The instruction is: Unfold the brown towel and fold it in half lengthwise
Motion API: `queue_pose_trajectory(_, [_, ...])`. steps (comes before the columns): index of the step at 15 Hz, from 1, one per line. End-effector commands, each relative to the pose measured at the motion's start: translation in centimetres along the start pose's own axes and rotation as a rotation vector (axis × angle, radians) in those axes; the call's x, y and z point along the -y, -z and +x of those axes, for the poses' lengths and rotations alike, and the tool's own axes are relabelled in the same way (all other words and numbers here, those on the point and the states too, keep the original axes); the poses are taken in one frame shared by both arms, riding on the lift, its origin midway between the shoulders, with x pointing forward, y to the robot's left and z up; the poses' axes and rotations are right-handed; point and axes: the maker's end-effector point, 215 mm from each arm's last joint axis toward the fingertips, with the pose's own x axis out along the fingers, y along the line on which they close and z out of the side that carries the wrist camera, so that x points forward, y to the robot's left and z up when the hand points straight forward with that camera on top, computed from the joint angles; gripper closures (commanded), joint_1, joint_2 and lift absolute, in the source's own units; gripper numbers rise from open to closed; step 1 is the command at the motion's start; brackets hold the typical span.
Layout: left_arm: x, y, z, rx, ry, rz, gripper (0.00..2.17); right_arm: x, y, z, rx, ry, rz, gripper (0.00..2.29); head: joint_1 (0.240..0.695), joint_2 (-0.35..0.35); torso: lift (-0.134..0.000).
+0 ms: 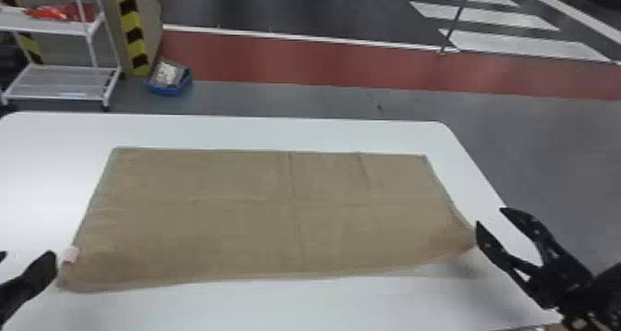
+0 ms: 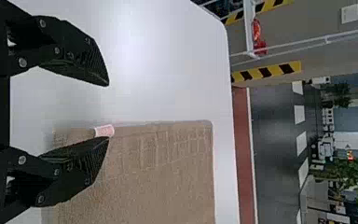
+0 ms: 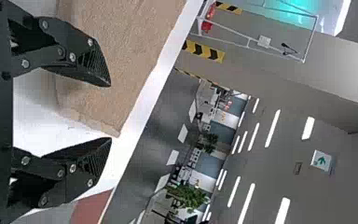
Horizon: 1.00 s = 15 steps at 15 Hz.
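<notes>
Brown towel [image 1: 240, 205] spread broad on white table [image 1: 258, 302]; unfolding apparently complete, lengthwise fold apparently remaining. Left gripper [image 2: 107, 111], right gripper [image 3: 110, 112]: both parted and empty, beside towel's near corners.

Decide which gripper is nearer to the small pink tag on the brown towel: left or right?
Left. The left gripper is beside the pink tag at the left end of the brown towel; the right gripper is off the opposite, right end.
</notes>
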Motion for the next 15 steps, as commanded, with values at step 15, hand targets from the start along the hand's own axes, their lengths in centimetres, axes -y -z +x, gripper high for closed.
queue_pose_trajectory(15, [1.7, -1.3, -2.4, 0.485, 0.459, 0.177, 0.32, -0.2, 4.1, -3.1, -0.114, -0.2, -0.117, 0.38, 0.695, -0.224, -0.125])
